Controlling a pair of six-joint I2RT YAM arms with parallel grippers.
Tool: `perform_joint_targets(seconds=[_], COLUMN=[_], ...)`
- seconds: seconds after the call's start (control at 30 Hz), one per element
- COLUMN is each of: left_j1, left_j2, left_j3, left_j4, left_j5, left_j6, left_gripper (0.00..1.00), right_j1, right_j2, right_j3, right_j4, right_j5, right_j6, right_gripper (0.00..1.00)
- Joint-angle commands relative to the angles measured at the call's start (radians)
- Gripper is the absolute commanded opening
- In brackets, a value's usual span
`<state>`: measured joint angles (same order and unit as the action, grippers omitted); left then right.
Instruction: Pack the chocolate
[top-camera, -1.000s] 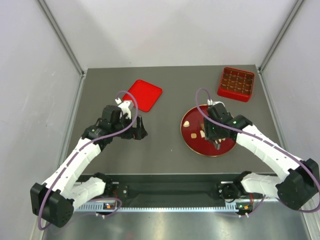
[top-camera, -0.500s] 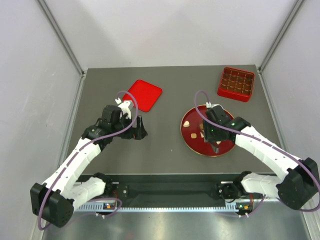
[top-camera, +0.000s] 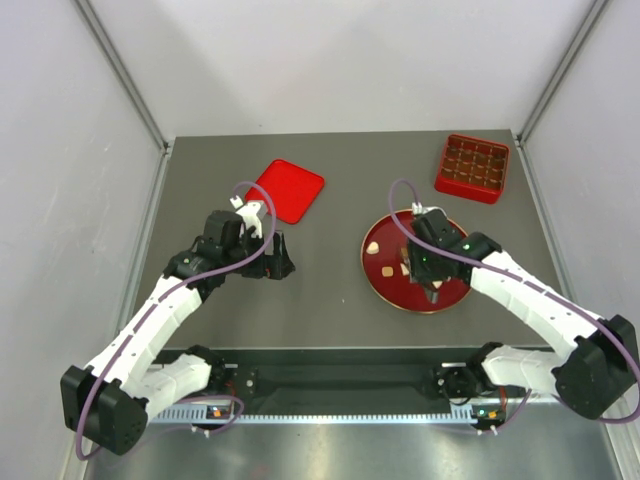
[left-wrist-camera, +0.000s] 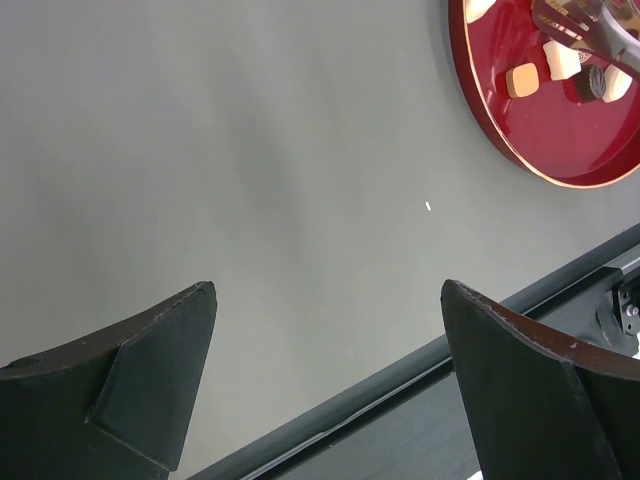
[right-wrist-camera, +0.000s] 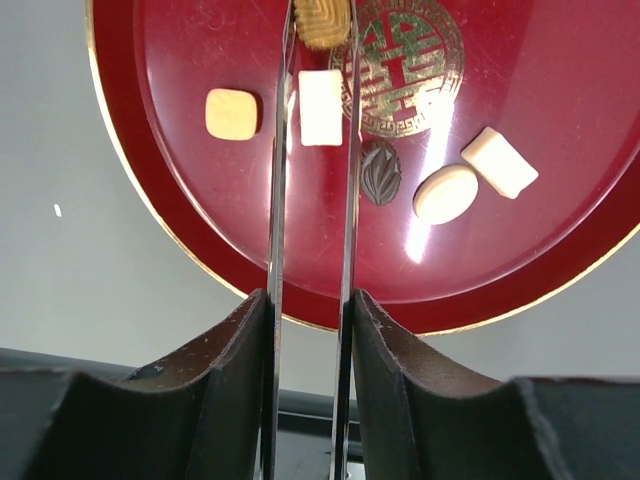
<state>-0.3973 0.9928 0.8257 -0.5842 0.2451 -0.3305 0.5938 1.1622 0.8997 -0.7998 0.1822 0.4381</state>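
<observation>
Several chocolate pieces lie on the red plate (right-wrist-camera: 200, 200): a cream square (right-wrist-camera: 320, 107), a tan square (right-wrist-camera: 232, 113), a ridged tan piece (right-wrist-camera: 322, 20), a dark leaf-shaped one (right-wrist-camera: 380, 172), a cream oval (right-wrist-camera: 446, 193) and a cream block (right-wrist-camera: 499, 162). My right gripper (right-wrist-camera: 310, 310) is shut on thin metal tongs (right-wrist-camera: 279, 200), whose two blades stand on either side of the cream square. In the top view the right gripper (top-camera: 428, 275) hovers over the plate (top-camera: 372, 240). My left gripper (left-wrist-camera: 328, 290) is open and empty above bare table, left of the plate (left-wrist-camera: 560, 160).
A red box with a grid of compartments (top-camera: 472, 166) stands at the back right. A flat red lid (top-camera: 288, 188) lies at the back, just beyond the left gripper (top-camera: 278, 260). A gold emblem (right-wrist-camera: 410, 60) decorates the plate. A dark rail (left-wrist-camera: 400, 380) runs along the near edge.
My right gripper with the tongs has shifted slightly left over the plate. The left arm has not moved.
</observation>
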Motion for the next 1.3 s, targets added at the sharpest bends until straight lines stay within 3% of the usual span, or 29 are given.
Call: perform_joint_targets(seconds=[0.0,0.33,0.77,0.97,1.27], left_j1=[-0.003,-0.003,-0.003,-0.003,-0.003], left_j2=[-0.003,-0.006,-0.008,-0.008,-0.01], left_j3=[-0.003,-0.003,-0.005,-0.005,-0.005], left_j4=[0.024,0.026,0.024,0.026,0.026], left_j5=[0.0,0.002,0.01,0.014,0.01], left_j6=[0.002,0.002,0.004,0.004,0.005], left_gripper=[0.99,0.99,0.99,0.99,0.99], right_j1=[0.018,-0.023,-0.388,-0.547,-0.647], right_j2=[0.005,0.096,0.27,0.387,0.562], right_j3=[0.085,0.257,0.522,0.6,0.76], right_j4=[0.014,0.002,0.033,0.126,0.171], right_j5=[0.026,0.056,0.078,0.092,0.131], right_j6=[-0.004,-0.053,-0.144,-0.153,-0.191], right_gripper=[0.35,0.33,0.32,0.31,0.31])
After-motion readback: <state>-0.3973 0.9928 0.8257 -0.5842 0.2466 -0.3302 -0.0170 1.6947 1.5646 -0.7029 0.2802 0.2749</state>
